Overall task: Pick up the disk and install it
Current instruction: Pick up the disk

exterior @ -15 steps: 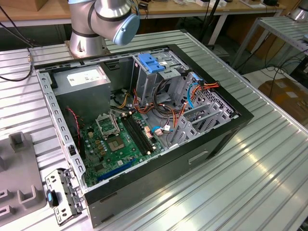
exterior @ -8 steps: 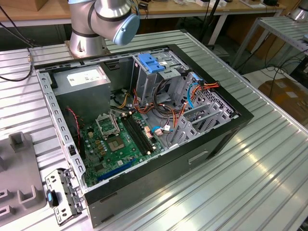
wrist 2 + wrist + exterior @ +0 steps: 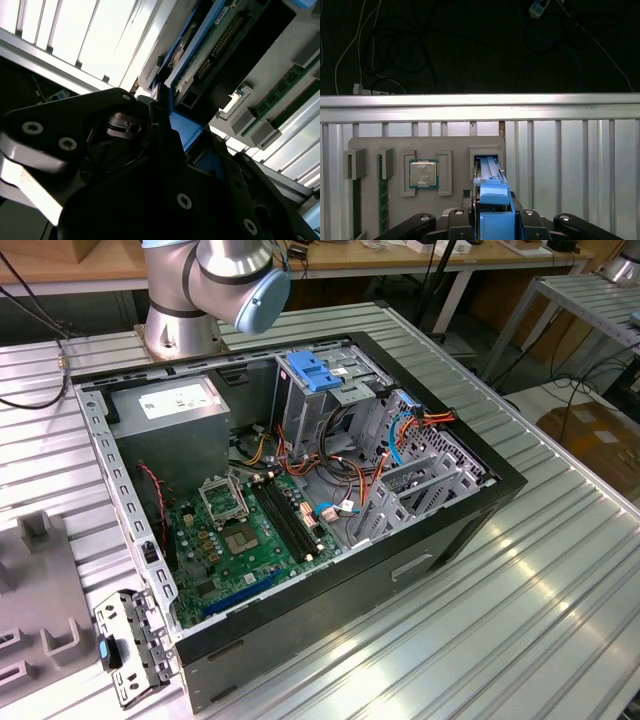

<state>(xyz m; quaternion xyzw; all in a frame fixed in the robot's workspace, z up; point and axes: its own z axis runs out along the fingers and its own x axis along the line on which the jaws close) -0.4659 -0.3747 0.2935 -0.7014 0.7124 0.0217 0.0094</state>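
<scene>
As far as both wrist views let me judge, my claw [image 3: 494, 210] is closed on the disk [image 3: 488, 169], with its black fingers [image 3: 161, 132] pressing one to each side of a blue side rail. I see the disk standing on edge at its slot in the grey tray [image 3: 455, 145]; whether it is clear of that slot I cannot tell. In the second wrist view its green circuit board and connector face the camera. I expect it to handle as a stiff, fairly heavy slab with smooth metal faces. It is also fragile: the bare board should not be squeezed or knocked, so the plastic rails look like the right place to hold it. Near the slot lie a chip [image 3: 424, 174] and a memory stick [image 3: 382, 197]. The tray rests on the slatted counter [image 3: 570, 165]. In the exterior view the open computer case [image 3: 400, 575] sits mid-frame, with a blue bracket [image 3: 312, 372] near its upper middle.
</scene>
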